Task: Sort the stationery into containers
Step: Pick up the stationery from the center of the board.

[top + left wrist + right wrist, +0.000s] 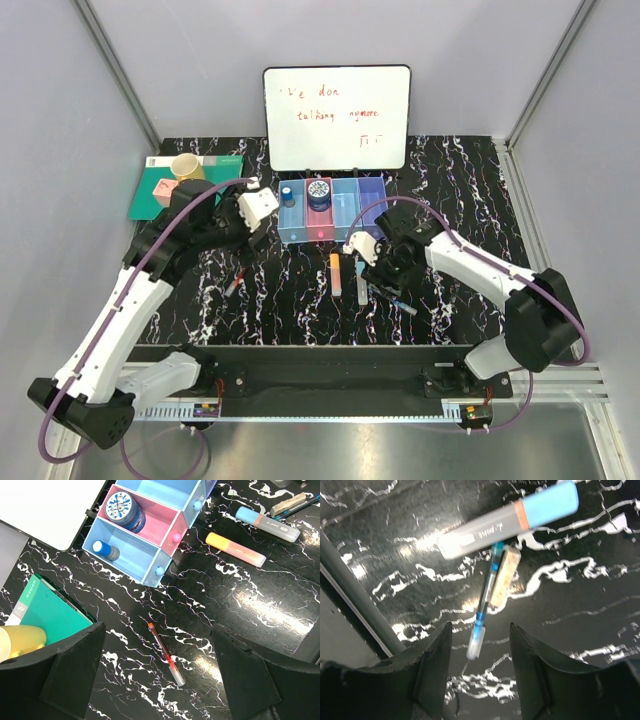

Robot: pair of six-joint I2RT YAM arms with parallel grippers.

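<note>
The row of four joined bins stands mid-table; it also shows in the left wrist view. A round blue jar stands in the pink bin and a small blue-capped item in the left blue bin. A thin red pen lies on the table under my left gripper, which is open, empty and held high. An orange marker and a light-blue marker lie in front of the bins. My right gripper is open over a blue pen, next to a beige stub.
A whiteboard stands behind the bins. A green notebook at the back left carries a yellow cup and a pink cube. A metal rail runs along the table's near edge.
</note>
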